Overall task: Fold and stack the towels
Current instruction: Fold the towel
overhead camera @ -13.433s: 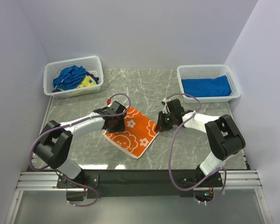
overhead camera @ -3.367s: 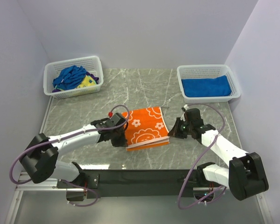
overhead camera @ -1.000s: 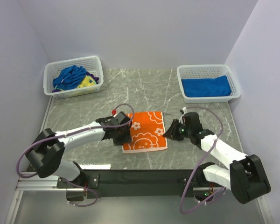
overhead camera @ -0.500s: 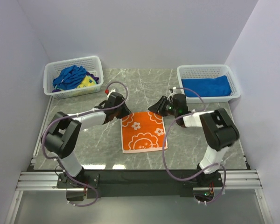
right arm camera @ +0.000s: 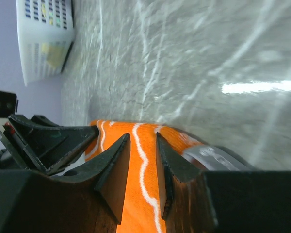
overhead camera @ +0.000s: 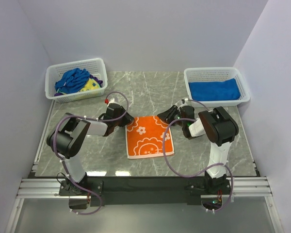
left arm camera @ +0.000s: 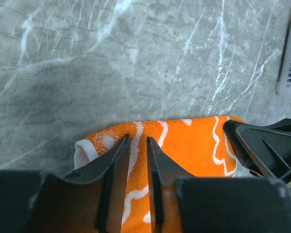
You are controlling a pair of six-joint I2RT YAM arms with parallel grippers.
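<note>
The orange towel (overhead camera: 148,138) with white flower outlines lies folded at the table's middle. My left gripper (overhead camera: 126,121) sits low on its far-left corner. In the left wrist view that gripper (left arm camera: 138,141) has its jaws drawn nearly together, with orange cloth (left arm camera: 184,141) showing through the slit and a white corner curled up beside it. My right gripper (overhead camera: 161,118) rests on the far-right corner. In the right wrist view this gripper (right arm camera: 143,137) has its jaws a little apart, and flat orange cloth (right arm camera: 143,194) shows through the gap.
A white mesh basket (overhead camera: 75,64) at the back left holds a crumpled blue towel (overhead camera: 73,79) and a yellow one (overhead camera: 89,86). At the back right, a second basket (overhead camera: 211,71) holds a folded blue towel (overhead camera: 214,90). Purple cables loop beside both arms.
Both grippers left the towel's side edges and came to its far corners, facing each other. The left jaws narrowed markedly. The towel was turned square to the table.
</note>
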